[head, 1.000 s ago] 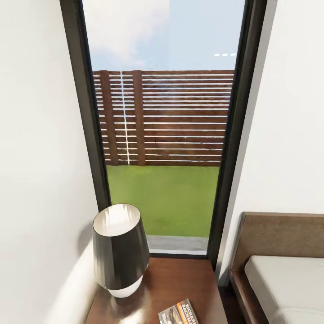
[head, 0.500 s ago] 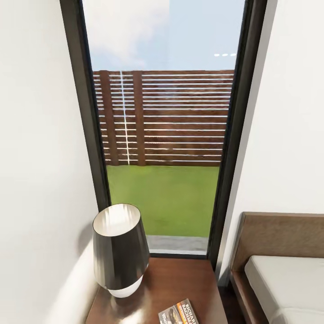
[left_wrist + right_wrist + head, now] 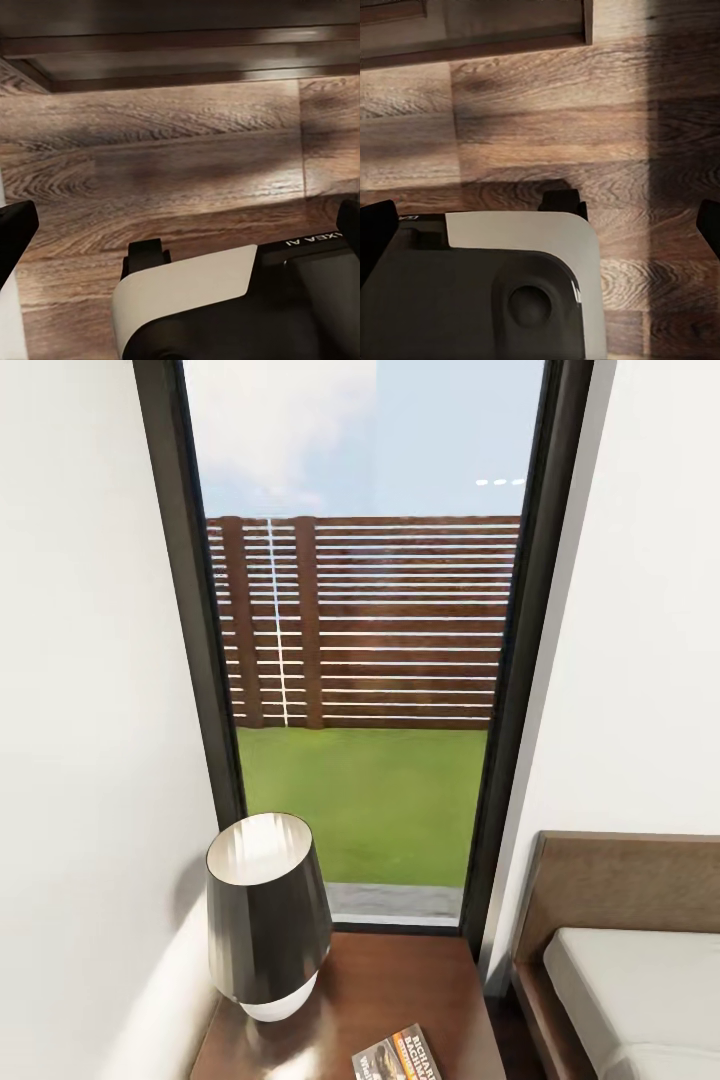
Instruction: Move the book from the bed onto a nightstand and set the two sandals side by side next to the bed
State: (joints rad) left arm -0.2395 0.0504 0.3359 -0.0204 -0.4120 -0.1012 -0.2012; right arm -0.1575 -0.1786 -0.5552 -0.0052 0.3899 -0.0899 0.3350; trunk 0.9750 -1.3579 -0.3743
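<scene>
both hands hang over the floor (image 3: 180, 150), fingers spread wide at the frame edges, nothing between them. your book (image 3: 398, 1055) already lies on the nightstand (image 3: 400, 990), at 5 o'clock from the lamp (image 3: 268, 915); the bed (image 3: 640, 980) sits at 3 o'clock. sandals aren't in sight. turning away carelessly could clip the lamp or nightstand, knocking the book off.
</scene>
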